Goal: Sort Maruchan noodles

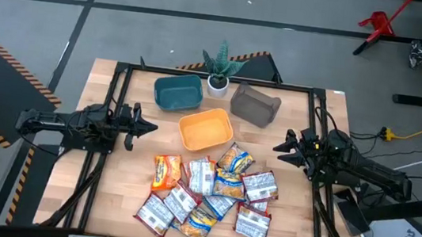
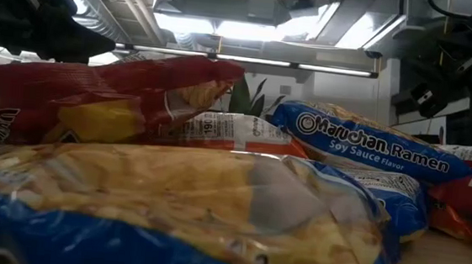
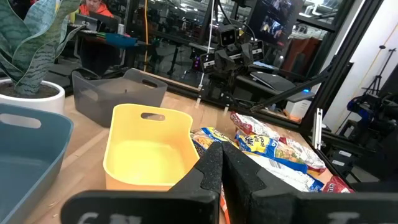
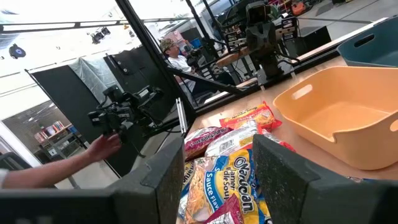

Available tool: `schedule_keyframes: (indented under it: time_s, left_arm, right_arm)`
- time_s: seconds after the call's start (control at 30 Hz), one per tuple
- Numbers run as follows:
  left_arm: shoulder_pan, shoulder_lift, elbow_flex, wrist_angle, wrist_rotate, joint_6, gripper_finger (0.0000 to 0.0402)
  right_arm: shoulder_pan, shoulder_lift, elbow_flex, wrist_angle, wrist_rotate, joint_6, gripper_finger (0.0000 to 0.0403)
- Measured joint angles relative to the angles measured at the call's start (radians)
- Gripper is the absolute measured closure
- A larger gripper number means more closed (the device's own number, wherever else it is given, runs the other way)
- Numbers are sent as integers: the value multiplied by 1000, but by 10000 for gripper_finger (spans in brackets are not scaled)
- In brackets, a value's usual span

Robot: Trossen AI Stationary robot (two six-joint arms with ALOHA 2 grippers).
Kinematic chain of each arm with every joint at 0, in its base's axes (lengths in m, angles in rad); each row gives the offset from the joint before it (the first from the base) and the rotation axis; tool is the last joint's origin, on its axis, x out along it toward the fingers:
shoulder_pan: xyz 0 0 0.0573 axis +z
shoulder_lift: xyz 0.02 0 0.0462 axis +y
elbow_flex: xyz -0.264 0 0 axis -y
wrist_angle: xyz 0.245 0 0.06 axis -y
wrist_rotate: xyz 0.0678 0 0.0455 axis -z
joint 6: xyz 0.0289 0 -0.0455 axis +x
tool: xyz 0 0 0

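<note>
The Maruchan noodles (image 1: 210, 192) lie as a loose overlapping pile of orange, yellow-and-blue and red-and-white packets on the near middle of the wooden table. They fill the low view, with a blue soy sauce packet (image 2: 370, 147) on top at the right. My left gripper (image 1: 149, 126) hovers at the table's left side, left of the pile, its fingers shut (image 3: 222, 163). My right gripper (image 1: 280, 144) hovers at the right side with its fingers open (image 4: 219, 163), pointing toward the packets (image 4: 230, 155). Neither gripper touches anything.
Three bins stand beyond the pile: a teal one (image 1: 178, 92), an orange one (image 1: 206, 128) in the middle and a grey one (image 1: 255, 104). A potted plant (image 1: 218, 73) stands at the far edge. A black frame (image 1: 120, 72) borders the table. A person's hand (image 4: 106, 146) shows beyond the table.
</note>
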Motion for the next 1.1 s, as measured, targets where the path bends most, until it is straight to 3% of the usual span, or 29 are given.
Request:
schedule_keyframes:
  time_s: [0.27, 0.53, 0.7, 0.9, 1.0, 1.1]
  left_arm:
    - [0, 0, 0, 0, -6, 0, 401]
    - [0, 0, 0, 75, -8, -38, 401]
    - [1, 0, 0, 189, -144, 66, 401]
    - [1, 0, 0, 348, -191, 70, 401]
    - [1, 0, 0, 383, -178, 71, 401]
    - [1, 0, 0, 435, -190, 71, 401]
  right_arm:
    - [0, 0, -1, 6, 12, 0, 226]
    - [0, 0, -1, 76, 184, 0, 226]
    - [0, 0, -1, 78, 295, 6, 226]
    - [0, 0, -1, 225, 352, 58, 226]
    - [0, 1, 48, 258, 357, 12, 226]
    - [0, 40, 165, 144, 375, -60, 226]
